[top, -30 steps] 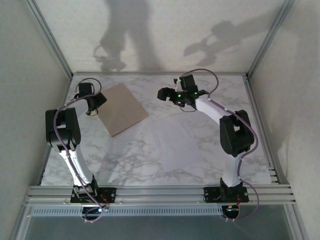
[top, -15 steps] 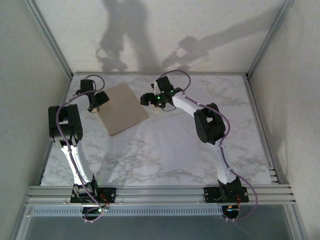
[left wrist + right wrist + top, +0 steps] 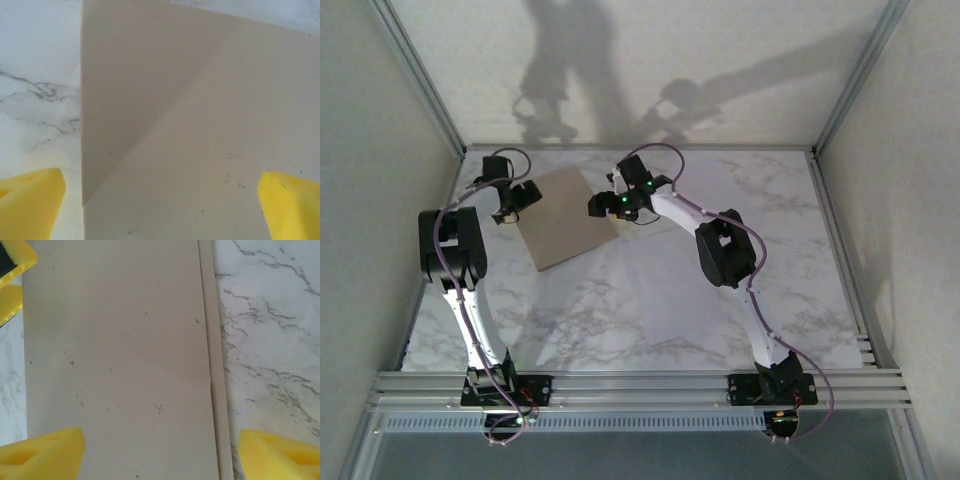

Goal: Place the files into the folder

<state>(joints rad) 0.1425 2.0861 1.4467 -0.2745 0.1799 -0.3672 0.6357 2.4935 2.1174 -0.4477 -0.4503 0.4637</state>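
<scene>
The tan folder lies shut and flat at the back left of the marble table. My left gripper hovers over its left corner, jaws wide open with just the cover below. My right gripper hangs over the folder's right edge, also open; its fingertips straddle the cover and the narrow strip along its edge. The left gripper's yellow fingers show at the folder's far side. The files lie as a pale white sheet on the marble in the middle.
Bare marble runs right of the folder. Aluminium frame rails border the near edge, and posts stand at the back corners. Walls close in the left, right and back sides.
The right arm has swung left from the back middle of the table to the folder's right edge. The left gripper has shifted slightly toward the back over the folder's left corner.
</scene>
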